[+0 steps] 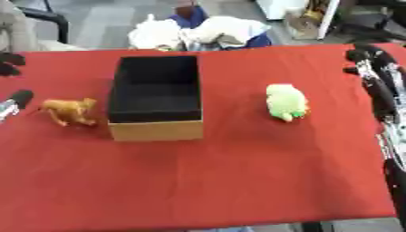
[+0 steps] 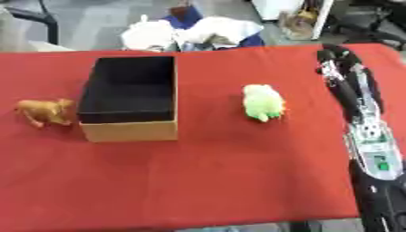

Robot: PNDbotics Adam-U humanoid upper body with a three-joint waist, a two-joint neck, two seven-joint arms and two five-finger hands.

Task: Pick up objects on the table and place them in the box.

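Green toy [image 2: 263,102] is lying on the desk [image 2: 214,181] right of the empty box [image 2: 129,97], nearer the right hand [image 2: 337,56]; finger state cannot be told. Left hand [image 1: 16,102] is sitting beside the orange toy [image 1: 71,111], state likewise unclear.

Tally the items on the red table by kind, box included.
Boxes: 1, the open box, nothing visible inside.
Toys: 2, an orange animal left of the box and a green plush right of it.
Total: 3.
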